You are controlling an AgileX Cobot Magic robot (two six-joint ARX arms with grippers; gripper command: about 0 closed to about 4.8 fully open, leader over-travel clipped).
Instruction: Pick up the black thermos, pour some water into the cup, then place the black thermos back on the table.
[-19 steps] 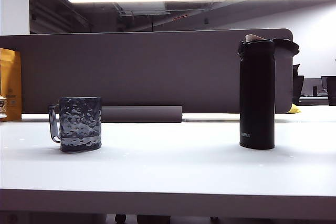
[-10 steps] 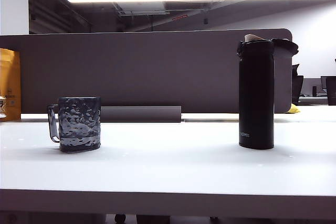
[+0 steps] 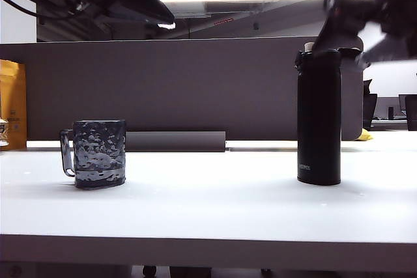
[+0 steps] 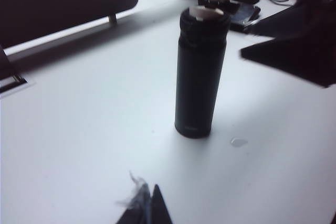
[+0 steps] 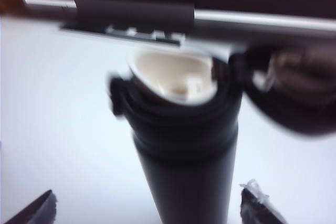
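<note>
Black blurred right gripper (image 5: 152, 208) hangs spread beside the tall matte-black thermos (image 3: 318, 116), untouching; left gripper (image 4: 148, 205) pinched shut, empty, its tips in view.

Both arms have entered the frame: the left gripper (image 4: 148, 205), now closed, at upper left, the right gripper (image 5: 152, 208) at upper right.

The cup (image 3: 98, 153) stands on the table (image 3: 208, 206), left of the black thermos (image 3: 318, 118).

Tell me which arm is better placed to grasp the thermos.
Right. Its open end effector is close to the black thermos, fingertips just short of it. The left end effector is shut and well short of it.
</note>
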